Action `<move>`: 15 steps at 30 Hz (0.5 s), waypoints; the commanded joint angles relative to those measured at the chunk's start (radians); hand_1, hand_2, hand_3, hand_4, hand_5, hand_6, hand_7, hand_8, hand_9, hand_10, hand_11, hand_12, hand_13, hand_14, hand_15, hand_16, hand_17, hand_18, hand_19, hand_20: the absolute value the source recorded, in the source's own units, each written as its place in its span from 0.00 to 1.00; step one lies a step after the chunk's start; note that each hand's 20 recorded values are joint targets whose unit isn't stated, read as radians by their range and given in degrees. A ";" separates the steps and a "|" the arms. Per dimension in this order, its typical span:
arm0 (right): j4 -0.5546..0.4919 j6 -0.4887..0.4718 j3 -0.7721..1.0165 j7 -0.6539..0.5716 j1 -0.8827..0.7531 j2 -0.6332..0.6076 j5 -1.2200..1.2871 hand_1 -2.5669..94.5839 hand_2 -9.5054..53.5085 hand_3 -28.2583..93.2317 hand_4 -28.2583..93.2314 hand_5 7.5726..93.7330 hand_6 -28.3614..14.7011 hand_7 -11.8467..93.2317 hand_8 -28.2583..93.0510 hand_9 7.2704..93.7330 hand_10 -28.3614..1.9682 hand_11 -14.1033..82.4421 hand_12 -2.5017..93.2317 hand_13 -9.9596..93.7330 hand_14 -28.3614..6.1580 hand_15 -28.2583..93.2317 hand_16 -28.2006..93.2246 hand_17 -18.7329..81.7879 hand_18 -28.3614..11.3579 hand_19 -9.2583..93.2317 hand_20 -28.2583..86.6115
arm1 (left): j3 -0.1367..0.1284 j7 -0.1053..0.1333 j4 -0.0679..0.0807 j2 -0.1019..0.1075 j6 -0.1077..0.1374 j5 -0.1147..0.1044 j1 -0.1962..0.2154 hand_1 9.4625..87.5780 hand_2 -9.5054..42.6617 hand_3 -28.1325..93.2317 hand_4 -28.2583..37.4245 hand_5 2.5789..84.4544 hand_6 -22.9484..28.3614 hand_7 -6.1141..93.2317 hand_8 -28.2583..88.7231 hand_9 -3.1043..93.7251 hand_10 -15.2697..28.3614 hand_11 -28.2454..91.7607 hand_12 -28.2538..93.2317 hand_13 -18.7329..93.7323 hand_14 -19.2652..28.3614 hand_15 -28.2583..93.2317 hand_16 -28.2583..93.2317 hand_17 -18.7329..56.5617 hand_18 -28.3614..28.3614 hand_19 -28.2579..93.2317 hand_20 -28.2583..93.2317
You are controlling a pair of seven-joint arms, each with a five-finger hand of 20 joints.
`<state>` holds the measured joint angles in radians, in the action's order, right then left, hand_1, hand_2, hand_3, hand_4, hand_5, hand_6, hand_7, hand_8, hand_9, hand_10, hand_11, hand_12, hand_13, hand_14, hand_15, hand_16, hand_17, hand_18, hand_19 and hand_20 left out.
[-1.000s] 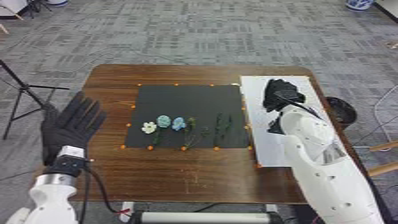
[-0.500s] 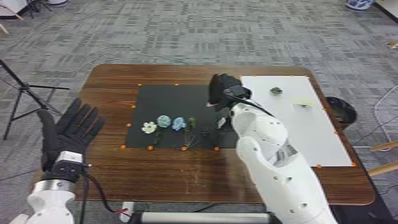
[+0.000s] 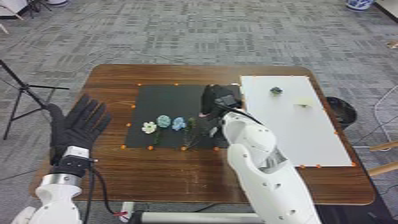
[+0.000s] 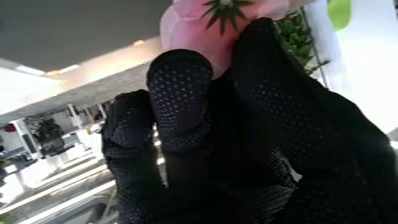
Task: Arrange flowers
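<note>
Over the right part of the black mat (image 3: 164, 97) is my right hand (image 3: 216, 97), with a bit of pink flower (image 3: 203, 115) at its fingers. In the right wrist view, the right hand (image 4: 266, 95) pinches the pink flower (image 4: 200, 35) between thumb and finger; green leaves (image 4: 298, 40) show beside it. On the mat's near half lie a white flower (image 3: 149, 128), a pale green one (image 3: 163, 120) and a blue one (image 3: 179, 124), side by side with green stems. The left hand (image 3: 73, 129) stays by the table's left edge, fingers straight and spread.
A white board (image 3: 298, 135) beside the mat bears a small dark item (image 3: 276, 90) and a pale yellow patch (image 3: 304, 102). Orange markers line the mat's edges. A dark bin (image 3: 341, 111) stands off the table's right side, a tripod (image 3: 24, 92) off its left.
From above the white board, my right hand has moved left to the black mat and then a little nearer, uncovering the dark item and pale patch. The left hand has shifted only slightly.
</note>
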<state>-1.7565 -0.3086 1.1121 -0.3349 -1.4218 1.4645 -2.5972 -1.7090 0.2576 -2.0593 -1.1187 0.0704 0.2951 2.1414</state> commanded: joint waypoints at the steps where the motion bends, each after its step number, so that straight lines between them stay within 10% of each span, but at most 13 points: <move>1: 0.016 -0.008 -0.027 -0.002 -0.023 0.039 -0.039 0.63 0.00 0.79 0.00 0.78 0.62 0.44 0.32 0.82 0.62 0.21 0.36 0.80 0.68 0.70 0.55 0.59 0.17 0.93 0.57 | 0.013 -0.016 0.004 0.012 -0.013 0.005 -0.016 0.39 0.61 0.45 0.00 0.46 0.60 0.12 0.17 0.37 0.67 0.36 0.29 0.40 0.68 0.37 0.21 0.17 0.76 0.51 0.31; 9: 0.007 0.004 -0.024 -0.031 -0.036 0.034 -0.025 0.62 0.00 0.79 0.01 0.76 0.61 0.40 0.28 0.78 0.59 0.25 0.32 0.79 0.67 0.70 0.55 0.59 0.18 0.93 0.57 | 0.020 -0.013 -0.001 0.015 0.003 -0.006 -0.015 0.40 0.61 0.45 0.00 0.43 0.59 0.13 0.17 0.37 0.66 0.36 0.29 0.40 0.68 0.38 0.21 0.17 0.76 0.52 0.31; 15: 0.018 0.024 -0.026 -0.038 -0.028 0.036 -0.028 0.60 0.00 0.79 0.02 0.74 0.59 0.37 0.27 0.72 0.51 0.31 0.24 0.78 0.66 0.71 0.53 0.58 0.18 0.93 0.56 | 0.023 -0.004 0.001 0.018 -0.002 -0.015 -0.017 0.49 0.75 0.19 0.17 0.42 0.61 0.09 0.19 0.38 0.68 0.32 0.32 0.41 0.71 0.34 0.23 0.20 0.78 0.46 0.33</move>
<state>-1.7427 -0.3096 1.0867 -0.3586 -1.4515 1.4940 -2.6222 -1.6931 0.2503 -2.0554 -1.1038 0.0717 0.2908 2.1237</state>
